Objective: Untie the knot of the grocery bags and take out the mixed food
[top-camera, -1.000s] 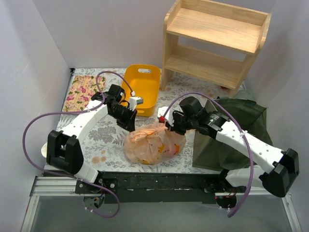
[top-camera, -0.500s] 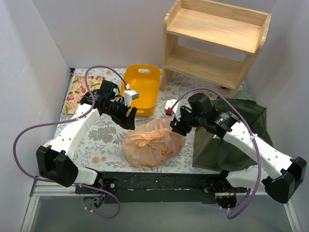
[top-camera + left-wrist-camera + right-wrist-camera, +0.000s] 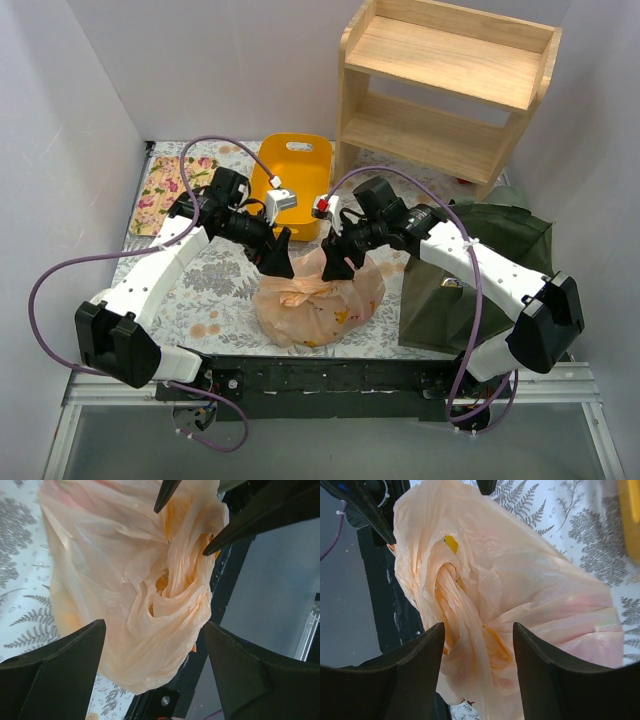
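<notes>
The thin tan plastic bag (image 3: 330, 305) sits on the fern-print tabletop near the front edge. Its knot (image 3: 449, 596) is a twisted, bunched tie on top, seen in the left wrist view as a folded swirl (image 3: 172, 592). My left gripper (image 3: 279, 260) hangs open just above the bag's left top, and the plastic lies between and beyond its fingers (image 3: 60, 670) untouched. From the right, my right gripper (image 3: 336, 263) stands open over the same spot, its jaws either side of the twisted tie without pinching it. The mixed food is hidden inside; only yellow-orange patches show through.
A yellow bin (image 3: 296, 190) stands behind the bag. A wooden shelf (image 3: 440, 95) is at the back right, and a dark green tote (image 3: 490, 270) sits right of the bag. A floral cloth (image 3: 165, 190) lies far left. The black rail (image 3: 330, 375) runs along the front edge.
Both grippers have opened and let go of the bag. The right arm has swung left and now hangs over the bag's top, tip to tip with the left.
</notes>
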`<control>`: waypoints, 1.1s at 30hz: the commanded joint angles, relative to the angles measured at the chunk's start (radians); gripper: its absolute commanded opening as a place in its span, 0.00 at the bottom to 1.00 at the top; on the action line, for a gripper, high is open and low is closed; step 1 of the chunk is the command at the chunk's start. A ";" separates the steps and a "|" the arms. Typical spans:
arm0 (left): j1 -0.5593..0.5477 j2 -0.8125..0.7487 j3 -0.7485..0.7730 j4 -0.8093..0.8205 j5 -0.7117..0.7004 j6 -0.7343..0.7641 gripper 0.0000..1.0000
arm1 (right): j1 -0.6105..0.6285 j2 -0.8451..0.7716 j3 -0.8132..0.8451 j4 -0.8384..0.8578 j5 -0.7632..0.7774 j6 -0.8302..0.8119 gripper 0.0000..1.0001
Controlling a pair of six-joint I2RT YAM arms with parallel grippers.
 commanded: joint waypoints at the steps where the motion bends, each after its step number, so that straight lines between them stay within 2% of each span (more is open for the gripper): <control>1: -0.022 -0.025 -0.073 -0.010 0.057 0.065 0.80 | -0.002 -0.004 -0.021 0.054 -0.074 0.075 0.62; 3: -0.039 -0.005 -0.098 0.016 0.078 0.052 0.79 | -0.002 0.005 -0.027 0.063 -0.059 0.085 0.56; 5: -0.057 0.010 -0.099 0.025 0.088 0.032 0.69 | -0.002 0.012 -0.024 0.066 -0.031 0.084 0.48; 6: -0.062 0.013 -0.098 0.025 0.088 0.029 0.63 | -0.002 0.012 -0.026 0.066 -0.022 0.079 0.38; 8: -0.067 0.018 -0.098 0.016 0.083 0.044 0.39 | -0.008 0.007 -0.029 0.065 -0.008 0.070 0.28; 9: -0.067 0.029 -0.093 0.002 0.068 0.055 0.29 | -0.013 -0.001 -0.033 0.066 -0.005 0.068 0.16; 10: -0.067 0.035 -0.088 -0.010 0.059 0.066 0.21 | -0.025 -0.007 -0.033 0.066 0.015 0.067 0.10; 11: -0.067 0.040 -0.082 -0.034 0.045 0.089 0.10 | -0.036 -0.017 -0.032 0.068 0.025 0.067 0.06; 12: -0.067 0.040 -0.061 -0.045 0.031 0.098 0.06 | -0.051 -0.034 -0.024 0.066 0.033 0.068 0.01; 14: -0.067 0.023 -0.035 -0.048 -0.038 0.097 0.00 | -0.117 -0.053 -0.010 0.053 0.049 0.072 0.01; 19: -0.048 -0.074 0.004 0.008 -0.199 0.072 0.00 | -0.296 -0.139 -0.007 0.016 0.032 0.082 0.01; 24: -0.031 -0.102 0.019 0.080 -0.262 0.000 0.00 | -0.318 -0.237 -0.040 -0.009 0.023 0.062 0.01; 27: -0.027 -0.085 0.079 0.102 -0.294 -0.009 0.00 | -0.320 -0.280 -0.036 -0.026 0.036 0.055 0.01; 30: -0.027 -0.083 0.134 0.148 -0.307 -0.001 0.02 | -0.320 -0.318 -0.024 -0.020 0.052 0.052 0.01; 31: -0.027 -0.085 0.140 0.184 -0.308 -0.009 0.08 | -0.318 -0.321 -0.021 -0.015 0.039 0.046 0.01; 32: -0.027 -0.082 0.155 0.198 -0.311 -0.012 0.15 | -0.320 -0.323 -0.018 -0.007 0.033 0.042 0.06; 33: -0.027 -0.074 0.166 0.208 -0.311 -0.014 0.19 | -0.317 -0.320 -0.009 0.005 0.026 0.039 0.25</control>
